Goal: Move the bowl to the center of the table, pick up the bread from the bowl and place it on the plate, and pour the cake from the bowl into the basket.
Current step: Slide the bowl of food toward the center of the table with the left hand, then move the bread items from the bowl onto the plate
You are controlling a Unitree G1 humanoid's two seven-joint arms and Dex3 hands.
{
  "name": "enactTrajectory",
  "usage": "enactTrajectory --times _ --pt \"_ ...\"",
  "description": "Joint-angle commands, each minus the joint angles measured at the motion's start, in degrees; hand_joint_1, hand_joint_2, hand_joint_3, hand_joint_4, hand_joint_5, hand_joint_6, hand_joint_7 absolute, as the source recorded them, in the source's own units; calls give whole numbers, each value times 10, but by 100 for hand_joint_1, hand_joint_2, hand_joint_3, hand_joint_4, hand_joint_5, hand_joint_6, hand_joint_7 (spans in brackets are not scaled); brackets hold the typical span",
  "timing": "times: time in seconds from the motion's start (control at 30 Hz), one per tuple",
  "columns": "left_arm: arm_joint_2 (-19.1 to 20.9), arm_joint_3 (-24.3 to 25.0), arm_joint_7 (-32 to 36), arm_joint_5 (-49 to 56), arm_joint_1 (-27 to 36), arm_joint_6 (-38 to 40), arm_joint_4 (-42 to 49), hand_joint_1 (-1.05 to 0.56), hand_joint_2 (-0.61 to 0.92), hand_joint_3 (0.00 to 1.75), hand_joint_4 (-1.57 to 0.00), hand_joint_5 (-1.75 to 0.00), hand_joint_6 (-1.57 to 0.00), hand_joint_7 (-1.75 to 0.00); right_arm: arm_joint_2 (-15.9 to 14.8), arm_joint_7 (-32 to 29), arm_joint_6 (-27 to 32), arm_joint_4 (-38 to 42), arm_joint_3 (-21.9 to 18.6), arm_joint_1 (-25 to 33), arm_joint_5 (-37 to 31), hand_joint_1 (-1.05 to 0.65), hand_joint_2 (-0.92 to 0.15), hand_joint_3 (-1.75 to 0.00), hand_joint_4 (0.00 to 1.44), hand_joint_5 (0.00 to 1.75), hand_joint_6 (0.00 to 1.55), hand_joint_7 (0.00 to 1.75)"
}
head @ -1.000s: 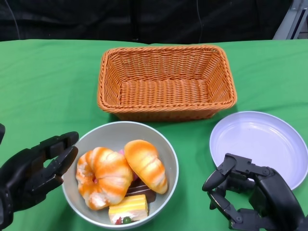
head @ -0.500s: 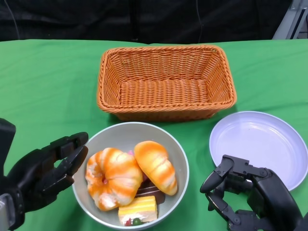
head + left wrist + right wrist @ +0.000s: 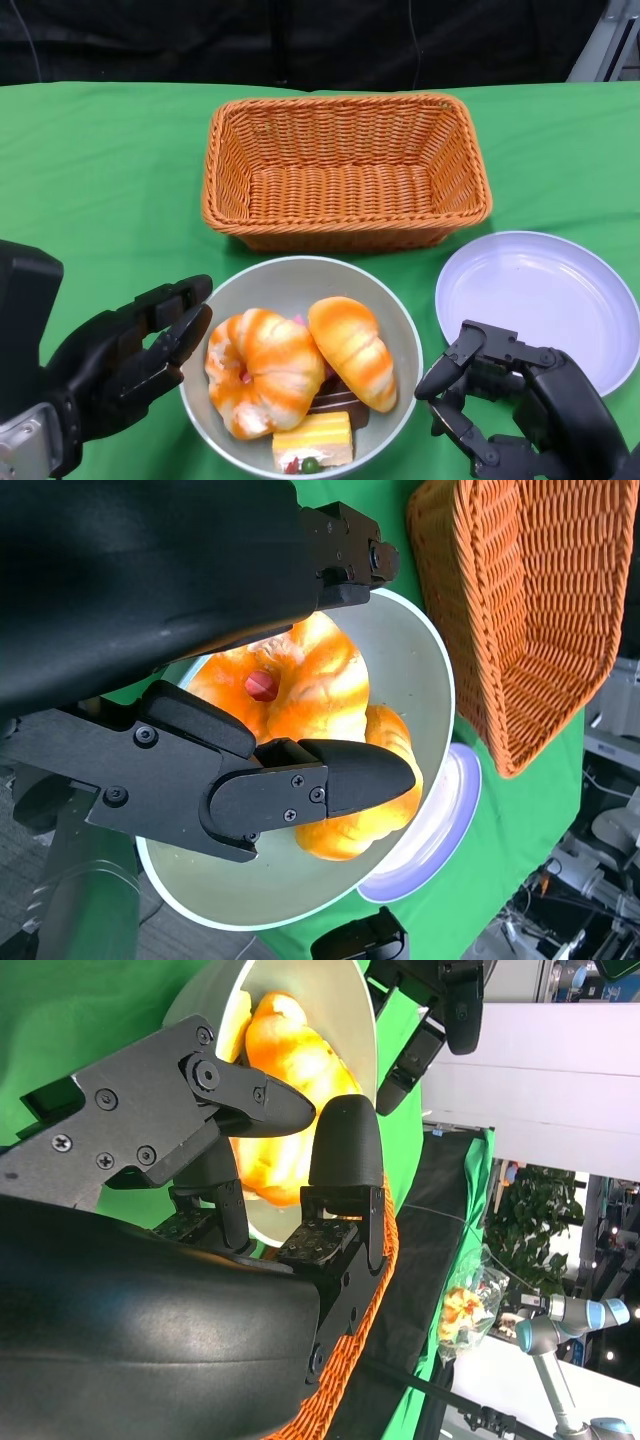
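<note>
The bowl (image 3: 300, 365) is pressed at its left rim by the spread left hand (image 3: 130, 355), near the table's middle. The bread (image 3: 262, 370) and cake (image 3: 312, 440) remain inside it; nothing is held by the loosely parted right hand (image 3: 510, 405).

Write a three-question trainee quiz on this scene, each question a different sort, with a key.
1. True or false: the basket holds a cake slice.
2. Which hand is at the bowl's side? A) left hand B) right hand
3. Fill in: the plate has ___ on it.

Key: 1 false, the basket is empty; 2 A; 3 nothing.
</note>
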Motion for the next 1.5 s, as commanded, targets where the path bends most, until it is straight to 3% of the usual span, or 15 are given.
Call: enactTrajectory --times 0.03,0.33,0.6,0.73,0.83,0.87,0.93,1.0,1.1,1.2,1.27,1.37,1.5 --pt "4 -5 -3 -2 -2 0 -3 -70 92 61 0 0 0 0 -2 -2 -9 -2 -3 0 3 -24 -59 -83 72 150 73 118" --pt "9 11 6 17 10 -45 -17 -67 92 57 -4 -2 0 0 -2 -4 -5 -3 -5 3 4 -23 -60 -82 73 150 74 118" --pt "46 50 -27 47 21 -169 29 -67 92 36 -15 -7 -9 -3 -4 -3 -12 4 -5 3 1 -24 -59 -83 72 150 73 119" --pt "38 82 -46 42 12 -267 89 -60 92 17 -34 -15 -33 -9 -6 -2 -10 4 -11 6 7 -23 -61 -82 72 149 73 119" --pt "6 105 -47 28 3 -347 139 -50 92 8 -51 -22 -51 -13 -9 -2 -10 0 -20 6 12 -20 -61 -82 72 148 72 117" --pt "-2 109 -46 26 1 -365 149 -43 92 5 -62 -24 -64 -12 -9 -2 -10 -1 -23 6 14 -18 -61 -84 72 146 72 115" --pt "-14 112 -42 29 -3 -399 166 -39 92 4 -69 -25 -71 -10 -10 1 -6 -5 -28 7 17 -17 -60 -85 72 145 73 114" --pt "-26 113 -48 39 -11 -461 199 -25 92 11 -85 -34 -87 -15 -18 4 0 -20 -33 7 16 -20 -60 -83 69 135 70 103" --pt "-34 110 -51 46 -20 -518 238 -12 92 23 -86 -77 -108 -17 -37 7 17 -62 -34 10 1 -27 -77 -44 61 114 66 74" --pt "-38 103 -54 57 -23 -558 263 -5 92 32 -83 -104 -116 -22 -58 11 43 -110 -31 11 -19 -31 -90 -18 58 99 65 57" --pt "-39 97 -57 61 -21 -573 271 -5 92 31 -79 -122 -115 -34 -69 14 64 -138 -28 10 -33 -35 -92 -12 60 85 66 44" --pt "-37 88 -68 71 -21 -608 290 -6 92 33 -74 -132 -100 -67 -84 19 118 -194 -17 0 -63 -41 -92 -8 62 71 67 31" --pt "-40 82 -66 74 -22 -624 301 -9 92 32 -74 -137 -95 -77 -92 23 212 -254 3 -32 -115 -49 -92 -4 62 53 69 17"
